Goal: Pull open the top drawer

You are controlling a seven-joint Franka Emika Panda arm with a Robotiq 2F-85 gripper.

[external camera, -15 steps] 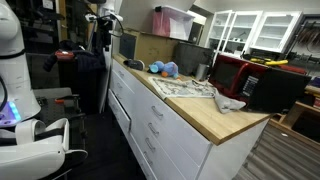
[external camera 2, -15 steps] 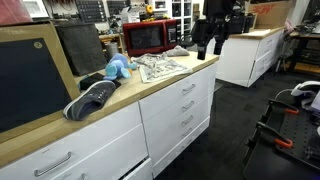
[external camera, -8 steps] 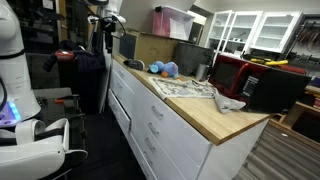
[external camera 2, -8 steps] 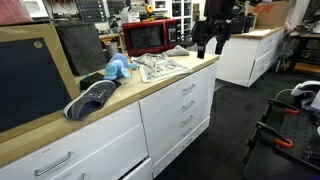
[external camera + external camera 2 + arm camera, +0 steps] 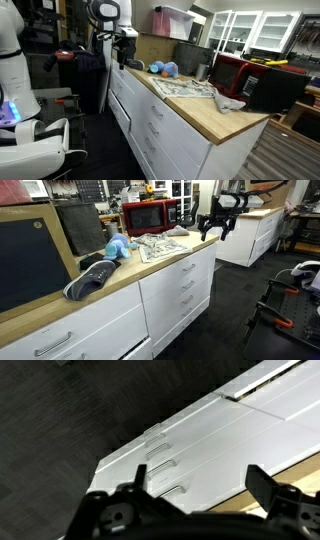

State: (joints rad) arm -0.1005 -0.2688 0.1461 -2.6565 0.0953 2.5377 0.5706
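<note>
Alt text: a cluttered workshop room under even indoor light. Beside your pincer [image 5: 217,230] runs a long white cabinet with a pale wooden countertop [image 5: 210,112], its white fronts facing a narrow aisle. Below the pincer you have the cabinet's drawer fronts and countertop edge. Behind the pincer in an exterior view stands a second, shorter white cabinet with a wooden top [image 5: 250,235]. A glossy red microwave oven [image 5: 150,217] sits on the long countertop. Well apart from the pincer, tall white glass-fronted cupboards [image 5: 262,28] line the far wall.
</note>
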